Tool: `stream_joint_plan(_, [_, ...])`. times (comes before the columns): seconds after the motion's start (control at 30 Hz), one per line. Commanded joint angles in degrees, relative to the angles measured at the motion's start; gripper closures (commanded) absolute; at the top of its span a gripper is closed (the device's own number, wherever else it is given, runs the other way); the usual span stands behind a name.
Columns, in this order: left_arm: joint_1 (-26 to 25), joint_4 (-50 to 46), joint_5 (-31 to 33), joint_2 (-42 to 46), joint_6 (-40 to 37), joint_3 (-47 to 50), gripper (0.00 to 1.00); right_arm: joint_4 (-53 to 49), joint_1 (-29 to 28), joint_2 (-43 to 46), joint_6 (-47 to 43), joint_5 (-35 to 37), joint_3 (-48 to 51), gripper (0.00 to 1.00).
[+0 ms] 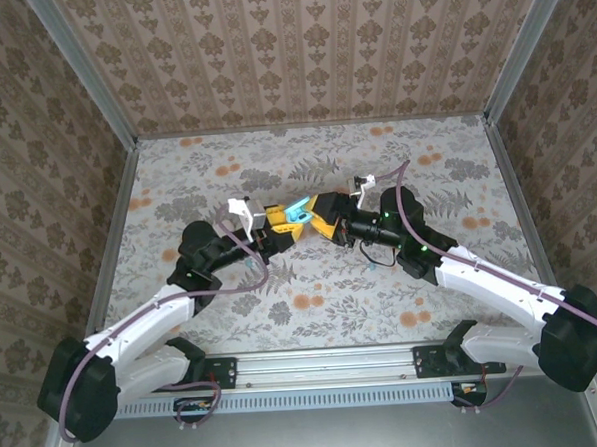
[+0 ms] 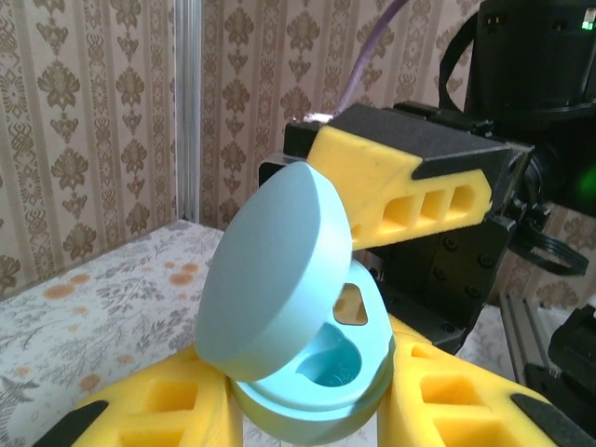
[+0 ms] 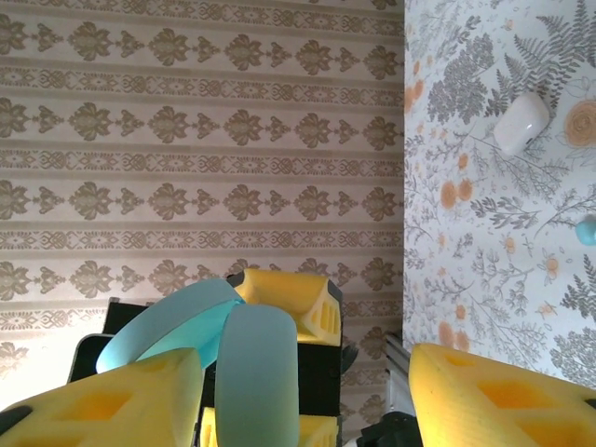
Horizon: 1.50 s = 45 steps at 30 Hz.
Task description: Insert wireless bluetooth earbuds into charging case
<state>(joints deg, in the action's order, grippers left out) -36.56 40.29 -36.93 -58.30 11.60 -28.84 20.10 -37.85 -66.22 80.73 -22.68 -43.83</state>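
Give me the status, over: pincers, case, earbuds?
Left pincer shut on case, lid open. Right pincer open, at lid. White case, two teal earbuds on table. Raised lid, right pincer in the way.

Raised lid (image 2: 275, 270) & right hand (image 1: 320, 220) crowd case (image 2: 307, 396) mouth.

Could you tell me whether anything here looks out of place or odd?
Yes: the charging case sits lid-open in the left gripper, while two teal earbuds lie loose on the table, outside the case. Nothing looks spilled or damaged.
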Motion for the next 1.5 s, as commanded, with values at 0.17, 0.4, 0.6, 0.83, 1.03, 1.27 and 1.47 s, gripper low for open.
stream_joint_plan(0.17, [-0.67,-17.84,-4.84,3.54,-11.21,-4.58,0.84,-4.91,0.23,0.20,-3.28,0.66,-3.46,0.33])
stream_joint_plan(0.4, [-0.06,-23.99,-4.04,5.39,-14.04,-5.65,0.86,-10.77,0.25,2.41,-6.48,1.31,-4.10,0.32])
stream_joint_plan(0.6, [1.68,-27.35,-5.03,5.50,-14.15,-6.55,0.87,-18.41,0.32,5.45,-11.45,2.45,-6.22,0.31])
stream_joint_plan(0.83, [2.87,-27.55,-5.88,5.56,-13.31,-6.39,0.87,-22.18,0.32,5.92,-15.13,1.98,-8.30,0.31])
stream_joint_plan(1.03, [3.58,-28.23,-6.88,6.43,-13.00,-6.53,0.87,-27.09,0.23,4.79,-21.32,-0.04,-10.56,0.32])
stream_joint_plan(1.27, [4.39,-29.79,-9.48,6.97,-14.22,-7.63,0.85,-24.36,0.17,2.66,-19.82,-4.56,-9.37,0.28])
stream_joint_plan(1.47, [4.98,-29.67,-10.69,6.87,-13.27,-8.56,0.84,-20.90,-0.42,0.91,-19.29,-7.76,-9.03,0.29])
